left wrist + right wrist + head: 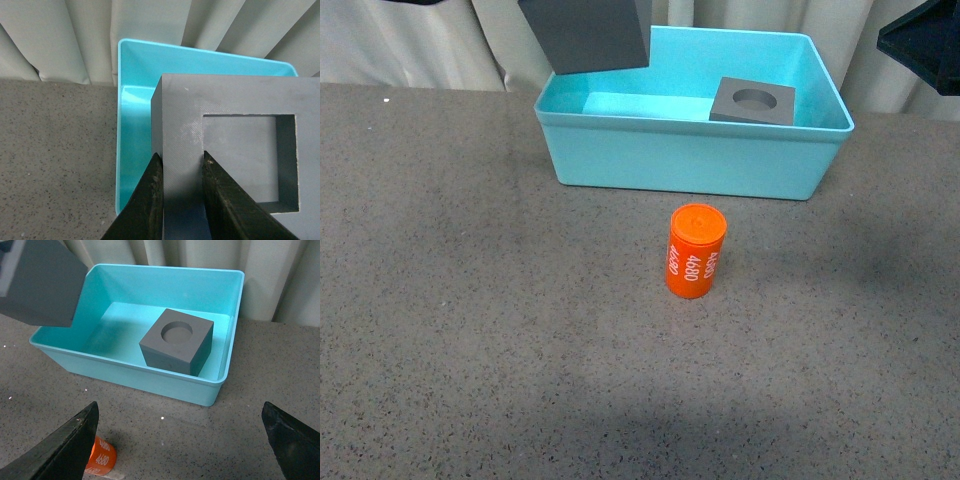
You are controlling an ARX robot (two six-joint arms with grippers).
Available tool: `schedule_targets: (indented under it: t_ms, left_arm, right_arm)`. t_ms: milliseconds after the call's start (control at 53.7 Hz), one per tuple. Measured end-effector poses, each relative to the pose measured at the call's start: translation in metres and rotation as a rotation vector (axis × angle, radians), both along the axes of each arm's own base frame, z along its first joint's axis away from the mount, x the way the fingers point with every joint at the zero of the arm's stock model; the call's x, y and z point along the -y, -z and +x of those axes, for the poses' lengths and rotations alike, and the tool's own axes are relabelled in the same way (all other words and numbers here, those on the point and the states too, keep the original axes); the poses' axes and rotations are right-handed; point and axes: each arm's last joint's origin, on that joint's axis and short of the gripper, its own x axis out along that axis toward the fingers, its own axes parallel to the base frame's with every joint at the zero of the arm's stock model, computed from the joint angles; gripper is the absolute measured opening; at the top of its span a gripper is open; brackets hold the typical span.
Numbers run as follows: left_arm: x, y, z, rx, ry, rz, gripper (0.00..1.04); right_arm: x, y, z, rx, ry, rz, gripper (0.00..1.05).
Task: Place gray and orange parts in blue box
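Note:
My left gripper (182, 165) is shut on the gray cube with the square recess (235, 155), pinching one wall of it, and holds it in the air over the left end of the blue box (690, 160). The cube also shows at the top of the front view (585, 35) and in the right wrist view (42, 285). The gray cube with the round recess (752, 102) sits inside the box at its right end, seen too in the right wrist view (176, 342). The orange cylinder marked "4680" (695, 252) stands upright on the table in front of the box. My right gripper (182, 432) is open and empty, above the table near the cylinder (100, 457).
The table (470, 330) is a dark speckled gray surface. Light curtains (75, 35) hang behind the box. Part of my right arm (925, 40) shows as a dark shape at the upper right of the front view.

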Motion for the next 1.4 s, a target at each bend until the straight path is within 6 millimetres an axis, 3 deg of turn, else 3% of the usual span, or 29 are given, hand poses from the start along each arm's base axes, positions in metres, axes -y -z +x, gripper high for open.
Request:
schedule_targets:
  t_ms: [167,335,1005,1247,1396]
  left_arm:
    - [0.007,0.021,0.027,-0.054,-0.020,0.031,0.16]
    - [0.009,0.038,0.040,-0.103,-0.048,0.071,0.16]
    - [0.018,0.057,0.048,-0.268,-0.026,0.110,0.16]
    - [0.018,0.054,0.048,-0.273,-0.040,0.111,0.50]
    - [0.016,0.040,0.041,-0.224,-0.039,0.095,0.74]
  right_arm:
    - [0.000,0.000,0.000,0.000,0.000,0.000,0.95]
    - [0.000,0.000,0.000,0.000,0.000,0.000,0.95]
    - [0.000,0.000,0.000,0.000,0.000,0.000,0.95]
    - [0.000,0.000,0.000,0.000,0.000,0.000,0.95]
    - [0.000,0.000,0.000,0.000,0.000,0.000,0.95]
